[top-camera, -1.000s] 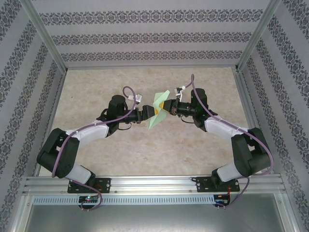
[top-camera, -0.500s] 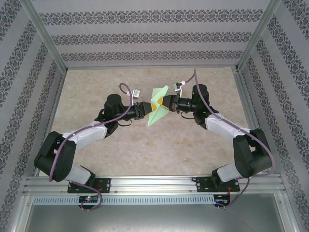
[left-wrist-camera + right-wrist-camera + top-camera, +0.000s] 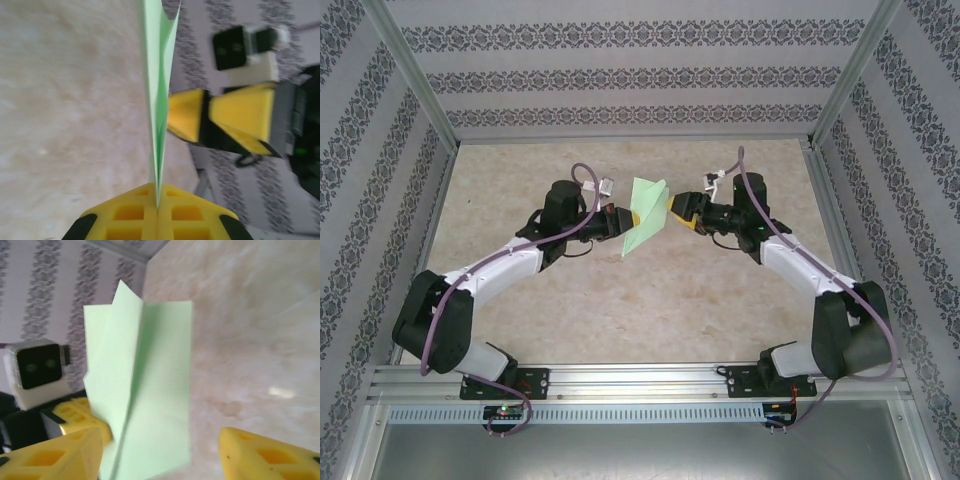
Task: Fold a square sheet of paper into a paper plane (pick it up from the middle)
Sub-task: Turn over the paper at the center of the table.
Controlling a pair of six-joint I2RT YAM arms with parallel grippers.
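Find the paper plane [image 3: 645, 215] aloft over the counter [image 3: 620, 320], pinched tight in the left tool [image 3: 620, 221], with the right tool [image 3: 676, 207] spread wide just beside. Handle as light, floppy, easily crushed; likely best gripped along the stiffer centre crease.

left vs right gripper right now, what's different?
Left gripper is shut, pinching the folded green paper by its edge; right gripper is open, fingers apart, not clamping the paper. Left gripper holds the paper aloft; right gripper carries nothing. Both have yellow fingers and face each other across the paper.
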